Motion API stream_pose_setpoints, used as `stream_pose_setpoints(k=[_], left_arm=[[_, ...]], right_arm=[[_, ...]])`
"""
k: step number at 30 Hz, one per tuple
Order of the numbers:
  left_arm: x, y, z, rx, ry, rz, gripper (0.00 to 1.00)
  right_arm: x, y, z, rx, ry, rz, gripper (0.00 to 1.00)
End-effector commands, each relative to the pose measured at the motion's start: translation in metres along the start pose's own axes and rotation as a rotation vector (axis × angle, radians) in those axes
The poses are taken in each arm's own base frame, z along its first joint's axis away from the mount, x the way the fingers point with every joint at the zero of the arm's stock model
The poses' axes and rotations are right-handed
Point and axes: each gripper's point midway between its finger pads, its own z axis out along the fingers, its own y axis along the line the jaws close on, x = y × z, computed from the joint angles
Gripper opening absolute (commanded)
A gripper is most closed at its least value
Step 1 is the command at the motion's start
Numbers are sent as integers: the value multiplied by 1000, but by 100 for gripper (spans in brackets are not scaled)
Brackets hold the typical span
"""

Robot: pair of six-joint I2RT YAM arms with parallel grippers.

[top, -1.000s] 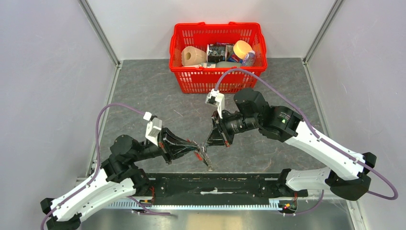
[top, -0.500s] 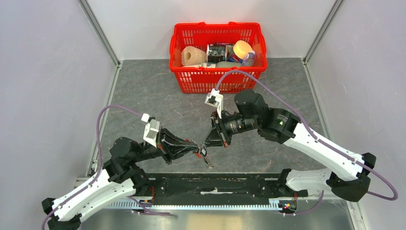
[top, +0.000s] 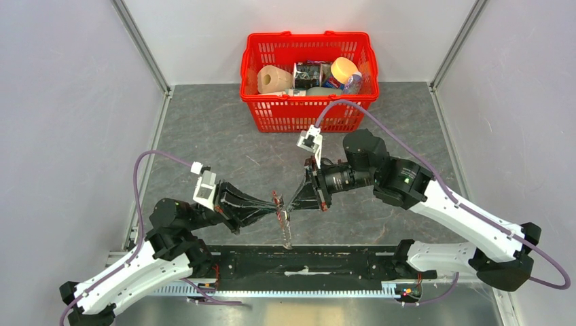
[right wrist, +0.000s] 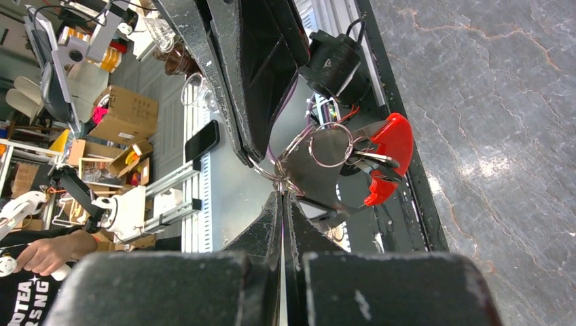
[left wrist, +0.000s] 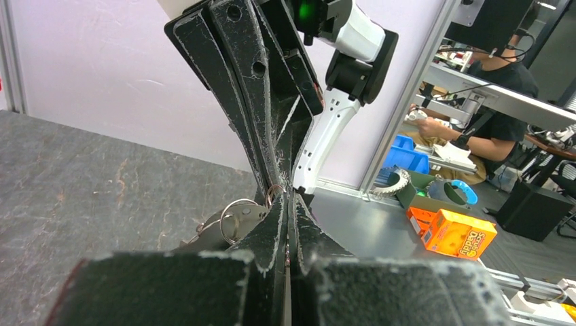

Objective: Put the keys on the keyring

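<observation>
The keyring [top: 284,227] hangs in the air between both arms, just behind the table's near edge. In the right wrist view its red piece [right wrist: 388,146] and a silvery ring [right wrist: 331,144] dangle past my fingertips. A small dark piece with silvery ends [right wrist: 370,161], which looks like the keys, lies against the red piece. My right gripper [right wrist: 280,195] is shut on a thin ring wire of the bunch. My left gripper [left wrist: 289,200] is shut too, pinching the bunch from the opposite side, with a ring [left wrist: 236,216] and a metal plate beside its tip. From above, the left gripper [top: 275,212] and the right gripper [top: 295,202] meet tip to tip.
A red basket [top: 309,112] with a paper roll, packets and bottles stands at the back middle. A black rail [top: 306,261] runs along the near edge under the keyring. Grey walls close in the left and right sides.
Both grippers stayed shut and shifted slightly: the left wrist drew back to the left, the right arm moved right. The bunch turned and now hangs straighter, with its red part above.
</observation>
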Motion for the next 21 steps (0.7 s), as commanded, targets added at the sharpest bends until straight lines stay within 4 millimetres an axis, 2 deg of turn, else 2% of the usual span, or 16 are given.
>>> stream_pose_setpoints(k=[1, 6, 9, 11, 13, 17, 21], left_arm=[[-25, -20, 0, 81, -93, 12, 2], [-30, -23, 1, 96, -111, 7, 2], [-31, -24, 1, 103, -116, 1, 2], [-33, -26, 2, 110, -123, -1, 2], [-34, -27, 2, 118, -129, -5, 2], [-37, -31, 2, 134, -140, -21, 2], [-39, -33, 3, 148, -154, -38, 2]], right_arm=[[-12, 14, -7, -45, -61, -30, 0], [-12, 21, -8, -81, -66, -24, 0], [-14, 25, -9, -98, -68, -26, 12], [-14, 28, -11, -105, -70, -35, 26], [-17, 32, -14, -108, -78, -57, 36], [-27, 40, -25, -91, -91, -118, 43], [-35, 49, -32, -95, -99, -169, 45]])
